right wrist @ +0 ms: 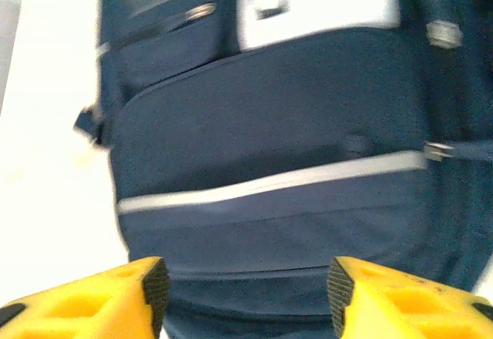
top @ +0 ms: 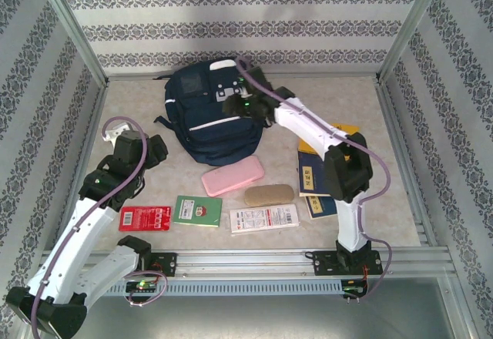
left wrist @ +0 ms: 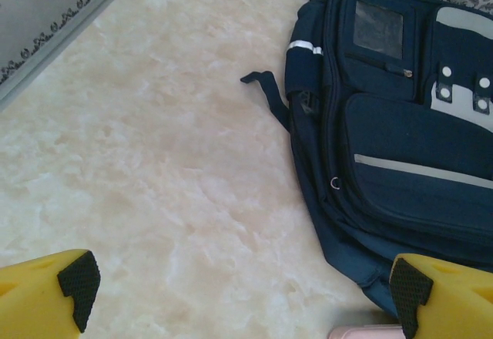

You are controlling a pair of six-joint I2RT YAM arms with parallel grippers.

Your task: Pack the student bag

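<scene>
At the far centre of the bench (top: 400, 185), the student bag (top: 206, 119) lies flat, front pockets facing up and its top toward the back wall. Your right gripper (right wrist: 243, 285) hangs over the bag's large front pocket. Its yellow fingers (right wrist: 131, 293) stand partly apart with nothing held between them. The right wrist view is blurred, so you cannot tell whether the tips touch the fabric. Your left gripper (left wrist: 243, 285) is spread wide and empty, high over bare bench just left of the bag's lower corner. A dark strap (left wrist: 262, 85) trails from the bag's left side onto the bench. Nearer to you, a pink case (top: 232, 176) lies just beside the bag's bottom edge, and a tan case (top: 269, 195) lies close to its right. Along the front, from left to right, lie a red packet (top: 145, 218), a green booklet (top: 197, 210) and a white packet (top: 264, 218), flat and close together. A stack of books (top: 316, 200) with blue and yellow covers lies at the right, partly under your right arm.
</scene>
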